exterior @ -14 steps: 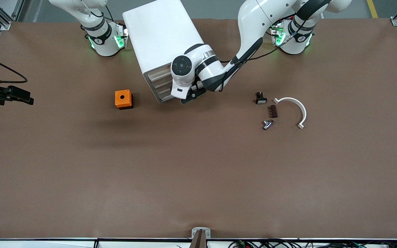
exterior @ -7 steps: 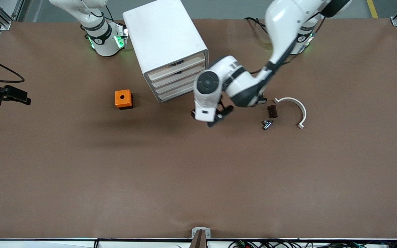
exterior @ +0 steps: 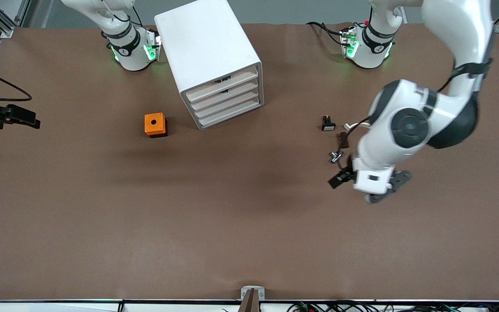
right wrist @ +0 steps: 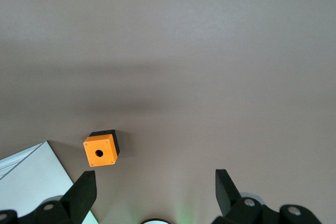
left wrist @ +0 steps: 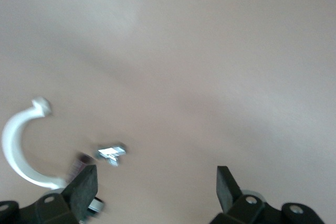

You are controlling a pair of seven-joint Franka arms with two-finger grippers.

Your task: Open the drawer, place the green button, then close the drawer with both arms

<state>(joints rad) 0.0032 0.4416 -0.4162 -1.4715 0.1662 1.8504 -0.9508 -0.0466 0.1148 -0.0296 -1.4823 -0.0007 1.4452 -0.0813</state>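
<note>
The white cabinet stands near the robots' bases, and its four drawers all sit pushed in. No green-capped button shows in any view. My left gripper is up in the air over the table, beside the small parts at the left arm's end. In the left wrist view it is open and empty. My right gripper hangs high at the right arm's end of the table. In the right wrist view it is open and empty, well above the orange cube.
The orange cube sits beside the cabinet. A black switch with a white face, a brown piece and a small metal part lie near a white arc clip, which my left arm mostly hides in the front view.
My left arm has swung away from the cabinet's drawers toward its own end of the table and risen over the small parts. The right gripper has hardly moved.
</note>
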